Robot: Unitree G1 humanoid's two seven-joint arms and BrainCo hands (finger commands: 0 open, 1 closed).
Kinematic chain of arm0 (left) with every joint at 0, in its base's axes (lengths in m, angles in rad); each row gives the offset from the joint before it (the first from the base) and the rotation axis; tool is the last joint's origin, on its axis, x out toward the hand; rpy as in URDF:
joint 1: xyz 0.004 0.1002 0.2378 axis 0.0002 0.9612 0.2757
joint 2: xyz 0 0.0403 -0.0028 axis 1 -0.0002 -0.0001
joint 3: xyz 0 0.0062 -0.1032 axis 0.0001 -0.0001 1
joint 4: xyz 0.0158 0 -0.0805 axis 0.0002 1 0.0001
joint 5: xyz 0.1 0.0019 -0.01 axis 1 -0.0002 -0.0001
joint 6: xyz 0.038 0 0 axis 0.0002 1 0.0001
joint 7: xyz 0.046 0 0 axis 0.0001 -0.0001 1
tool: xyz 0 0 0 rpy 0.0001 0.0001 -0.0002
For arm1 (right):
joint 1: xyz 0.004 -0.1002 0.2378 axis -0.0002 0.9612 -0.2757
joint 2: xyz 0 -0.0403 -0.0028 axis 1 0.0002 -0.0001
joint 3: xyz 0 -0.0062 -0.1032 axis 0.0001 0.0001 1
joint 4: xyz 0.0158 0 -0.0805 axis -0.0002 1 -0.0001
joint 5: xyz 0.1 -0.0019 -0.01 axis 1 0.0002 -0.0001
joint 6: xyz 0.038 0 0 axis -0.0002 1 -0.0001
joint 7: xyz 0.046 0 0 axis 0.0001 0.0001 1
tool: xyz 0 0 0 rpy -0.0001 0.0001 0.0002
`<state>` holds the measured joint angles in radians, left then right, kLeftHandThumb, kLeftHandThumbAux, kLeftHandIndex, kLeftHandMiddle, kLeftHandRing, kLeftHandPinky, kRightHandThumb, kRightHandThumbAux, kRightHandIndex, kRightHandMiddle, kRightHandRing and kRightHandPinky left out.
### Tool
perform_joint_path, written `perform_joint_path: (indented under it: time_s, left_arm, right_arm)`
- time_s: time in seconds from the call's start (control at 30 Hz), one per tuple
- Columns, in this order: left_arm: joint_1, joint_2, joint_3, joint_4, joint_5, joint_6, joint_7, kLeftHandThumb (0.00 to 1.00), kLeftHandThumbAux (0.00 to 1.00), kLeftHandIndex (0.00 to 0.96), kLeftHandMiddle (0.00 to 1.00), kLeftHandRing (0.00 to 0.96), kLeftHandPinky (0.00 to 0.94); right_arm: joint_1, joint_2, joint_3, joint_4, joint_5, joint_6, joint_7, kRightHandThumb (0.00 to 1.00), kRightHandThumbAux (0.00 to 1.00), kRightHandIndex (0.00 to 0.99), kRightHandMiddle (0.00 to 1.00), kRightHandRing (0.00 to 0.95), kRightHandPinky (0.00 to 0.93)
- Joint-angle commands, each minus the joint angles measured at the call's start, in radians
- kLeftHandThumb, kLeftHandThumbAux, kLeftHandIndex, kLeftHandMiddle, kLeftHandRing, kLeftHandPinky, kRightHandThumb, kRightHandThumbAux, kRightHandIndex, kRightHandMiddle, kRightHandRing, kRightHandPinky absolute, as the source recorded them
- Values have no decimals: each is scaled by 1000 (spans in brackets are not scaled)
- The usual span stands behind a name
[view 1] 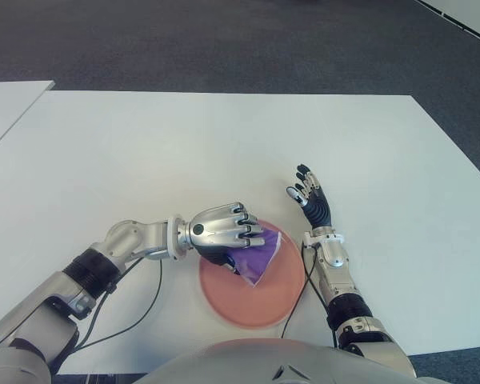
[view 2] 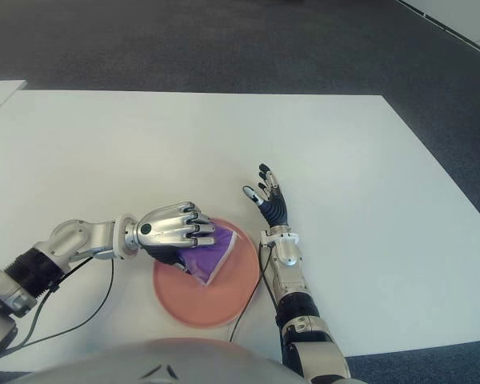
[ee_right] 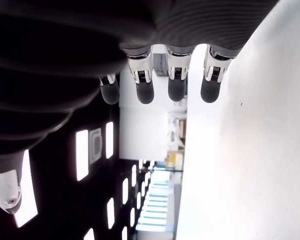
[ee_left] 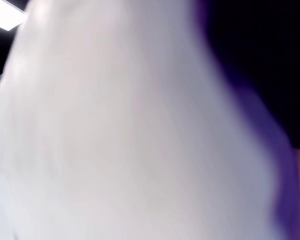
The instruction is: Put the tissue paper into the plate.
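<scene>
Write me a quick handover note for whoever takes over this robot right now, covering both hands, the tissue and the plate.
Left hand: fingers curled on the purple tissue paper, holding it over the pink plate.
Right hand: open, holding nothing, showing to the right of the plate above the white table.
Done: the tissue is grasped and brought to the plate; its lower corner hangs inside the rim.
Left: open the left hand so the tissue drops into the plate, then pull the hand clear. Whether the tissue already touches the plate cannot be told.
</scene>
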<state>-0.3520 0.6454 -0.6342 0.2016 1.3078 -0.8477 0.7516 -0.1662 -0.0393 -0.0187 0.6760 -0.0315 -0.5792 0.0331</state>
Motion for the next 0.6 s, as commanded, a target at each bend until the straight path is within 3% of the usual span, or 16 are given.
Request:
perform_joint_path:
  time_s: [0.03,0.4,0.53,0.6]
  left_arm:
    - [-14,-4,-29,26,8,-3,23,853,659,432,588,799,832]
    - [-12,-64,-26,80,-89,-74,134,844,659,433,554,670,644]
    - [-12,-65,-22,74,-57,-57,183,838,663,428,543,633,594]
    - [-14,-61,-23,68,-34,-42,213,766,683,429,582,612,565]
  right_arm:
    - [62,6,6,49,-7,45,-1,0,510,0,0,0,0]
    - [60,13,-3,59,11,39,8,0,530,0,0,0,0]
    - [60,16,-5,59,17,38,14,0,536,0,0,0,0]
    - [60,16,-5,58,19,38,16,0,540,0,0,0,0]
